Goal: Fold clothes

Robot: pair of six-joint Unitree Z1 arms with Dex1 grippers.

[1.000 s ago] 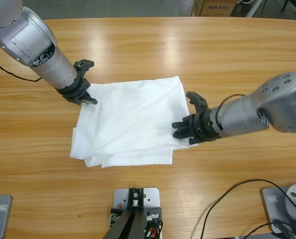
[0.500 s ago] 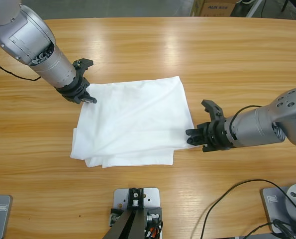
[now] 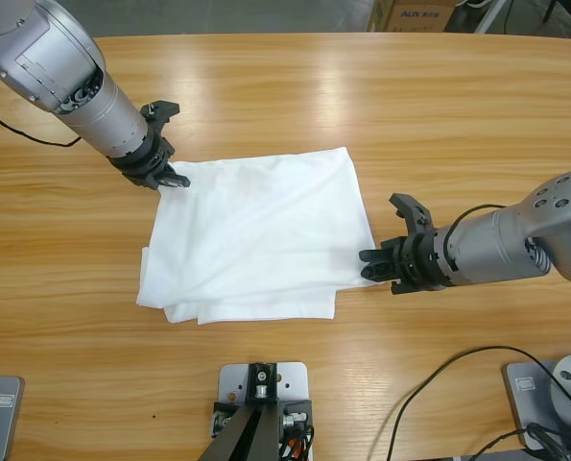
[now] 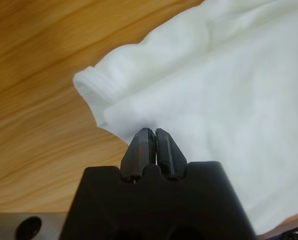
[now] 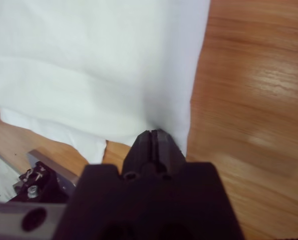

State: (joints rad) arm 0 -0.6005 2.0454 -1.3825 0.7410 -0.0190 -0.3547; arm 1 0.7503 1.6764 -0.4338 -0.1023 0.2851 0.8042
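The white T-shirt (image 3: 256,235) lies folded into a rough rectangle in the middle of the wooden table (image 3: 381,106), with a few diagonal creases. My left gripper (image 3: 177,181) reaches in from the upper left and is shut over the shirt's far left corner. In the left wrist view the gripper (image 4: 155,134) is shut over the fabric (image 4: 229,75) beside a ribbed hem. My right gripper (image 3: 367,266) comes in from the right and is shut on the shirt's right edge near its front corner. The right wrist view shows that gripper (image 5: 154,135) closed on the cloth's (image 5: 88,60) border.
A cardboard box (image 3: 415,13) stands beyond the table's far edge. A black cable (image 3: 439,375) loops over the front right of the table. Bare wood surrounds the shirt on all sides.
My right gripper has drawn back to the right, from over the shirt to its right edge, and has stayed shut. My left gripper has shifted slightly up and away without the shirt's corner.
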